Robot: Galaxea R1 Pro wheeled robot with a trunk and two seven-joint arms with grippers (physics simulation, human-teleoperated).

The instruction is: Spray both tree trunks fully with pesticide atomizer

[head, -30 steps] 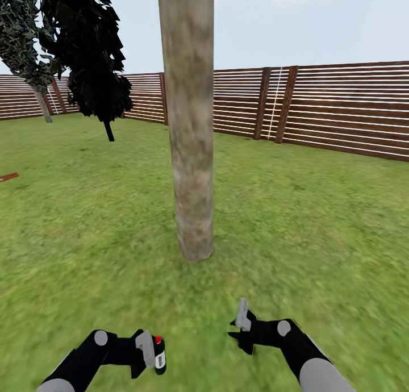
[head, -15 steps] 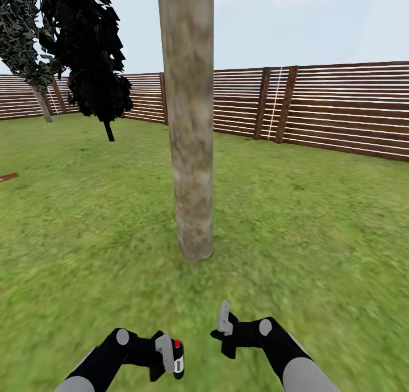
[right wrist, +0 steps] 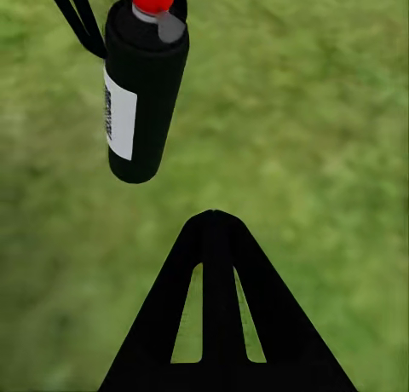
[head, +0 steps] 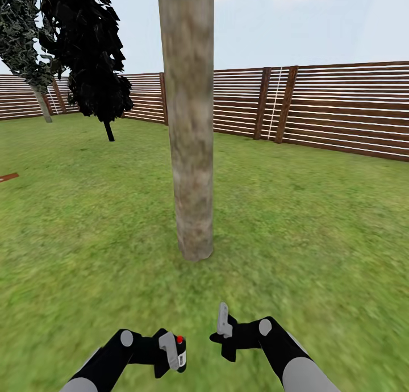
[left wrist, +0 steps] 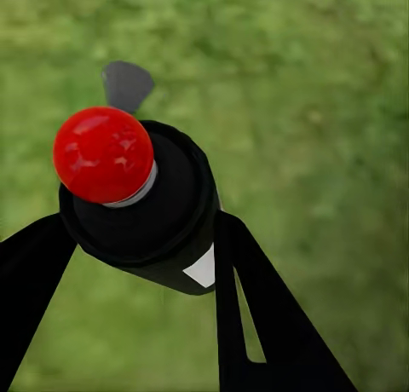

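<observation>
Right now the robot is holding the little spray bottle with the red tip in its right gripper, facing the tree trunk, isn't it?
Not quite: the spray bottle sits in the left gripper, as the head view shows. The right gripper holds nothing. The rest is right: the tree trunk stands just ahead.

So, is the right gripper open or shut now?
Shut: the right gripper has its fingers meeting at one tip, with nothing between them.

Pesticide atomizer (left wrist: 153, 213): matt black body, glossy red tip, white paper-like label.
Tree trunk (head: 190, 153): mottled grey-brown bark, smooth.
Fence (head: 341, 108): brown wooden slats.
Floor (head: 312, 221): blurry green grass.
</observation>
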